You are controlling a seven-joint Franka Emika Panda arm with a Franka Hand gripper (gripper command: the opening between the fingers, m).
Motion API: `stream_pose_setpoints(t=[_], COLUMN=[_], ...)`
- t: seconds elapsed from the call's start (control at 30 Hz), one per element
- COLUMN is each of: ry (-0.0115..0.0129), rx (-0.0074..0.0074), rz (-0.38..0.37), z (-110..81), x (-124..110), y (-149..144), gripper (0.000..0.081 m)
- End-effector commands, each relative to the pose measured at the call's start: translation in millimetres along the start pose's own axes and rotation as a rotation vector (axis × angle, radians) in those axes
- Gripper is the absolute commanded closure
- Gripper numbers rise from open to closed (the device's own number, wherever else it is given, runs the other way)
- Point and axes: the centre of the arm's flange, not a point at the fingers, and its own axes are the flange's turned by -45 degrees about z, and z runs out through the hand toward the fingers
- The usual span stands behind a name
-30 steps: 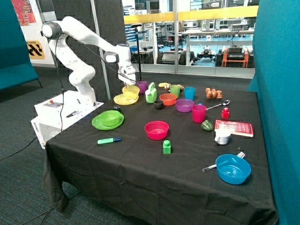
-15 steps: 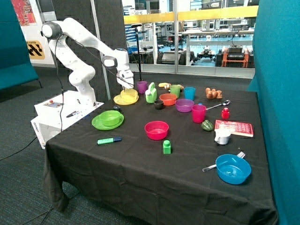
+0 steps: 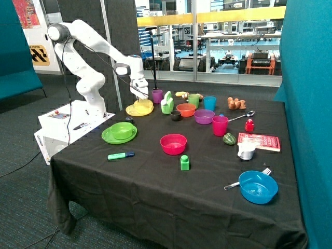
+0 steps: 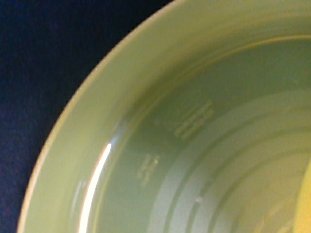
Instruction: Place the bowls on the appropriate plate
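Hovering just above the yellow bowl [image 3: 144, 104], the gripper [image 3: 140, 93] gave no clear sign of whether it was parted or closed, and nothing could be seen in its hold. The bowl sat on the yellow plate [image 3: 133, 111], whose ridged surface [image 4: 160, 145] filled the wrist view. The lime green bowl [image 3: 121, 129] rested on the green plate [image 3: 109, 137] nearby, so both pairings looked done. The risk seemed to be a finger snagging the bowl's rim during withdrawal, dragging it off toward the purple cup [image 3: 157, 96] close by.
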Motion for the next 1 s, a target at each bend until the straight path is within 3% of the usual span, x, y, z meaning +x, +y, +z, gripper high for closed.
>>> stream_pose_setpoints(t=[0.0,0.17,0.57,0.97], ry=[-0.0011,-0.0011,-0.0011,-0.0011], rx=[0.0022,0.0022,0.0022,0.0022], rz=[0.010,0.012,0.021,0.022], z=[1.9,2.0,1.3,-8.5], x=[2.5,2.5,3.8,4.9], y=[-0.6,-0.6,-1.3,-1.9], gripper=[0.0238,0.0173,0.0121,0.0154])
